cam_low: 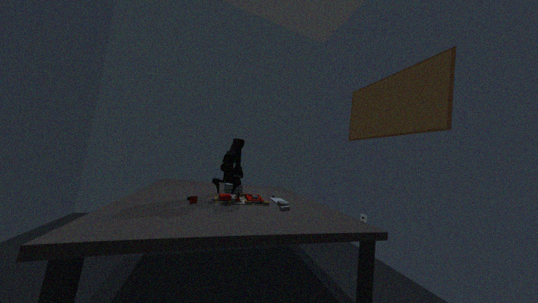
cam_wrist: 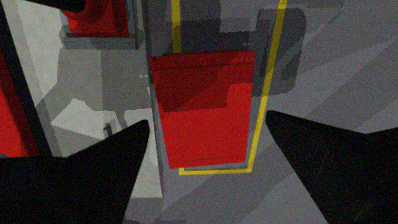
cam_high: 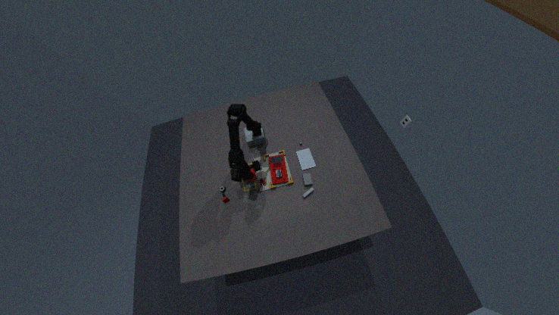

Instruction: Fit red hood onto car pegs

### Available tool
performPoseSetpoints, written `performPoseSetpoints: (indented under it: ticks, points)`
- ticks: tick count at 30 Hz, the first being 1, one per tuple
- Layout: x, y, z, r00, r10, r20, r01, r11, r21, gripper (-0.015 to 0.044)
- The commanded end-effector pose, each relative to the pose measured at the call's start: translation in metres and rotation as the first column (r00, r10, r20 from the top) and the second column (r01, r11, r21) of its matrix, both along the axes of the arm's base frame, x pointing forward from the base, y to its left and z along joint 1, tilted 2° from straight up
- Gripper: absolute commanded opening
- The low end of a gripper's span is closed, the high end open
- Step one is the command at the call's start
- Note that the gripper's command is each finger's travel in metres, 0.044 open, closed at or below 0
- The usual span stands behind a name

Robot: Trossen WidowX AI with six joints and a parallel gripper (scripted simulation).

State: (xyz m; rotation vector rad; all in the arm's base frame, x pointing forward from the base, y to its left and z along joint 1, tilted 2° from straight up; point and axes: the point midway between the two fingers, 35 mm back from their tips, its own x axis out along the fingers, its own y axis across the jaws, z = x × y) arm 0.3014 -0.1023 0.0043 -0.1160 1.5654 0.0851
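The red hood (cam_high: 252,171) (cam_low: 225,197) (cam_wrist: 205,135) lies roof up on the table, partly inside a yellow outline (cam_wrist: 215,172). My gripper (cam_low: 226,192) (cam_wrist: 208,120) is open and empty, pointing down over the hood, with one fingertip off each long side in the wrist view. The red chassis (cam_high: 283,178) (cam_low: 249,197) (cam_wrist: 11,122) sits in the jig with yellow corners (cam_high: 290,182), to the right of the hood in the top view. The engine block (cam_high: 278,173) is on its deck. The pegs are too small to make out, and the hood's corner holes are not visible.
A grey tray (cam_wrist: 100,44) holding a red part stands between hood and chassis. A pale box (cam_high: 254,141) is behind. A white sheet (cam_high: 305,158), a grey block (cam_high: 307,179) and a white cylinder (cam_high: 308,192) lie right; a wheel (cam_high: 222,188) and red piece (cam_high: 226,199) lie left.
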Motion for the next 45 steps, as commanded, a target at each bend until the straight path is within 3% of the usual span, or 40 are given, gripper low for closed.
performPoseSetpoints:
  ticks: [1, 37, 40, 45]
  points:
    - [-0.001, 0.001, -0.003, 1.000, 0.004, -0.003, -0.004, 1.000, 0.005, 0.0440]
    - [-0.001, 0.001, -0.020, 1.000, 0.004, -0.003, -0.004, 1.000, 0.006, 0.0440]
    - [0.000, 0.000, -0.017, 1.000, 0.000, 0.002, 0.000, 1.000, -0.001, 0.0361]
    - [0.000, 0.000, -0.017, 1.000, 0.000, 0.002, 0.000, 1.000, -0.001, 0.0328]
